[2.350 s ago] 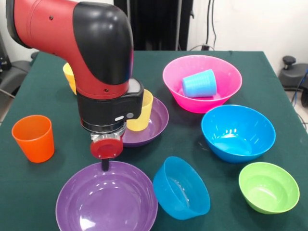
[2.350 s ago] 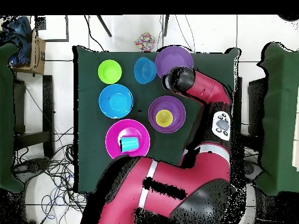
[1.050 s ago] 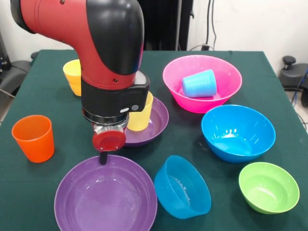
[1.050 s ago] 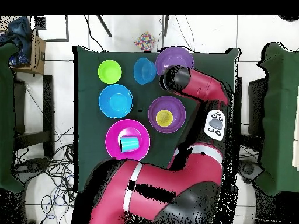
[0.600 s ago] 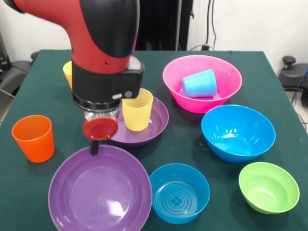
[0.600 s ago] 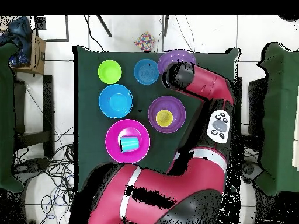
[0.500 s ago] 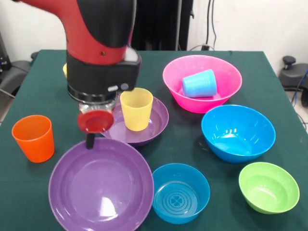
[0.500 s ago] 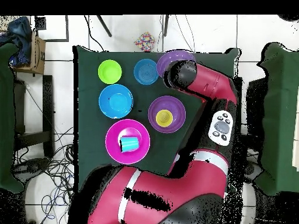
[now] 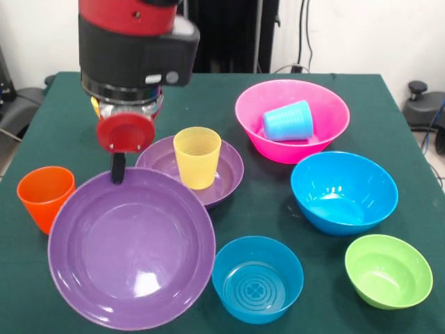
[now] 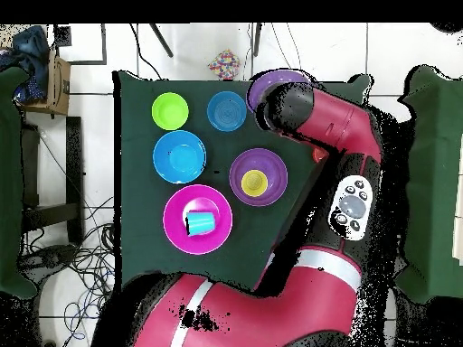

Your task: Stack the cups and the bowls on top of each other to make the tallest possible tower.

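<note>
The gripper [image 9: 118,170] holds the far rim of a wide shallow purple bowl [image 9: 132,247], with one dark finger [image 9: 118,167] visible on the rim; the bowl is lifted and tilted toward the camera, smooth and glossy inside. A red disc [image 9: 125,132] sits on the wrist above the finger. The bowl hides the lower right part of the orange cup [image 9: 43,195] at the left. Just behind it, the second purple bowl [image 9: 222,170] rests on the green table [image 9: 334,111] with an amber-yellow cup [image 9: 197,157] upright inside. The other amber-yellow cup [image 9: 95,106] is almost hidden behind the arm. Near right of the lifted bowl is the small blue bowl [image 9: 257,278], with a clover-like pattern on its bottom. Further right are the small green bowl [image 9: 388,270] and the big blue bowl [image 9: 344,191]. The pink bowl [image 9: 292,118] at the far side holds a light blue cup [image 9: 287,121] lying on its side. No writing can be read
</note>
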